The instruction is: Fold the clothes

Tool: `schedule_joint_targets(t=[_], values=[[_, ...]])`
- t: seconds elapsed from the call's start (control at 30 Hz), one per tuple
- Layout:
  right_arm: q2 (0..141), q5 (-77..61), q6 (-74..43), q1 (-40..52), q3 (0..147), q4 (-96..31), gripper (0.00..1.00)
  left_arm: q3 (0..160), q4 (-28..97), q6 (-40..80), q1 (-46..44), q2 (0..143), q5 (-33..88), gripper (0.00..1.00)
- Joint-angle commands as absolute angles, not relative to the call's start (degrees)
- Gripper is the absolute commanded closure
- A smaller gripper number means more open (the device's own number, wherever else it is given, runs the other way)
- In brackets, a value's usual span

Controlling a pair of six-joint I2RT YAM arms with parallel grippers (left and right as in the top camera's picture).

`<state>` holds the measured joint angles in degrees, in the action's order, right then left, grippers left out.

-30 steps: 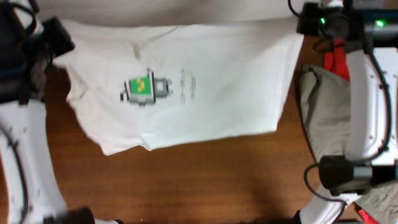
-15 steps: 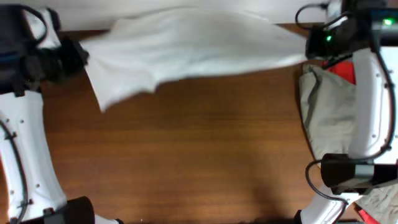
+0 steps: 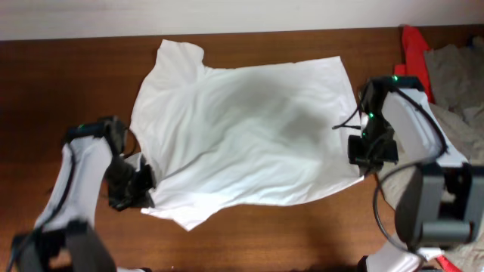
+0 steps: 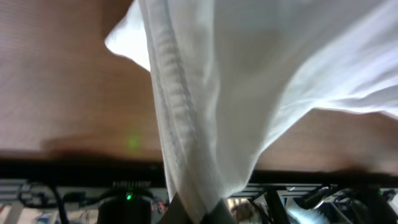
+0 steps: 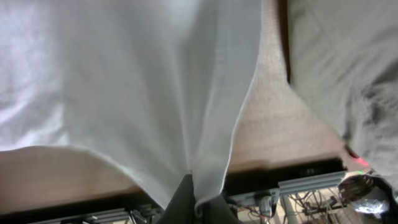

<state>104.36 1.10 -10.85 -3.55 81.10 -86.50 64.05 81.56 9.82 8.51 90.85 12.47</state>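
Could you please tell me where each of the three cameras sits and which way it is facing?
Overhead: fixed above the table, looking straight down on the white T-shirt; both arms show, with the left gripper and right gripper on opposite edges of the shirt.
Left wrist: on the left arm, looking along its own fingers at the pinched shirt hem and the wood.
Right wrist: on the right arm, looking along its own fingers at the shirt edge and a grey garment.
Shared: all three views show the shirt.
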Motion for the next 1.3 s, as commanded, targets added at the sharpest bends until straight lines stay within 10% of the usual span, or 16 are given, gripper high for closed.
schedule_joint_targets(t=[0.0,0.63,0.73,0.8,1.0,1.27], values=[[98.9,2.5,-12.3,-4.6,79.4,-82.4,0.96,62.9,80.1,8.9,13.4,81.0,11.0,1.00],[107.4,2.0,-12.3,-4.6,79.3,-42.0,0.79,62.9,34.7,17.3,14.8,101.1,20.3,0.98],[107.4,2.0,-12.3,-4.6,79.3,-40.5,0.15,62.9,30.1,17.2,14.7,101.0,22.9,0.43],[107.4,2.3,-12.3,-4.7,79.3,-44.4,0.10,62.9,32.6,15.7,14.7,100.9,23.9,0.14],[107.5,2.2,-12.3,-4.9,75.7,-51.0,0.18,62.3,50.6,11.4,14.7,100.9,19.4,0.05],[107.5,2.2,-12.3,-4.9,62.4,-39.6,0.28,54.3,42.1,11.4,14.7,100.9,19.1,0.05]])
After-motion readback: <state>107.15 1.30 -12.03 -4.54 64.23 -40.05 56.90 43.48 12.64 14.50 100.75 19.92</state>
